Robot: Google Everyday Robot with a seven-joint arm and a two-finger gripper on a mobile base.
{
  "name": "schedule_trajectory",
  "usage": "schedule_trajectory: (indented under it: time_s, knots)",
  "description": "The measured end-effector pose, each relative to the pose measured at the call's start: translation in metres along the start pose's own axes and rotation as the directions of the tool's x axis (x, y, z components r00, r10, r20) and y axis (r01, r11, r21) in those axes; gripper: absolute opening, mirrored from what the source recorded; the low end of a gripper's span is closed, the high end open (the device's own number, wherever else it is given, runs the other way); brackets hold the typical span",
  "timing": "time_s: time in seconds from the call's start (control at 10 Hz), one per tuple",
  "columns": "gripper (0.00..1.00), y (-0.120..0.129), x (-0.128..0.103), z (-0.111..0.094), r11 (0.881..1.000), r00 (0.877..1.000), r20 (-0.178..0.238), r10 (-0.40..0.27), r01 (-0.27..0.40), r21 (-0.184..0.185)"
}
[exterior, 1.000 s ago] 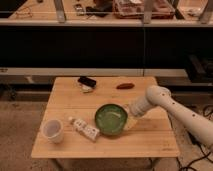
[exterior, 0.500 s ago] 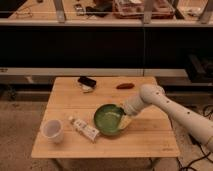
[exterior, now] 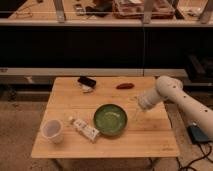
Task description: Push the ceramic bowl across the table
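Note:
The ceramic bowl (exterior: 110, 119), green and glossy with a darker rim, sits upright a little right of the middle of the light wooden table (exterior: 70, 102). My white arm reaches in from the right side. My gripper (exterior: 136, 111) hangs well above the tabletop to the right of the bowl. A gap separates it from the bowl's rim.
A translucent white cup (exterior: 52, 131) stands at the front left, with a small white packet (exterior: 84, 128) lying between it and the bowl. A black flat object (exterior: 86, 81) and a reddish-brown item (exterior: 125, 86) lie near the far edge. A long dark shelf unit (exterior: 100, 45) runs behind the table.
The gripper was against the bowl's right rim half a second ago. It has since drawn back to the right and off the bowl. The bowl has barely shifted.

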Motion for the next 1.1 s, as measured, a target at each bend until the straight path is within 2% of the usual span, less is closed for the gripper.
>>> schedule_trajectory:
  time_s: [0.1,0.2,0.3,0.7,0.9,1.1]
  knots:
    - [0.80,0.004,0.010,0.002,1.000,1.000,-0.016,0.002,-0.002,-0.009]
    - [0.80,0.014,0.015,0.014,1.000,1.000,-0.025,-0.007,0.006,-0.027]
    - [0.80,0.017,0.014,0.022,0.999,1.000,-0.026,-0.015,0.014,-0.029]
    - [0.80,0.009,0.006,0.053,1.000,0.999,-0.038,-0.001,0.001,0.007]
    - [0.80,0.013,0.002,0.067,1.000,0.999,-0.033,0.007,-0.007,0.009]
    - [0.80,0.021,-0.014,0.078,1.000,1.000,-0.004,-0.008,0.008,-0.001]
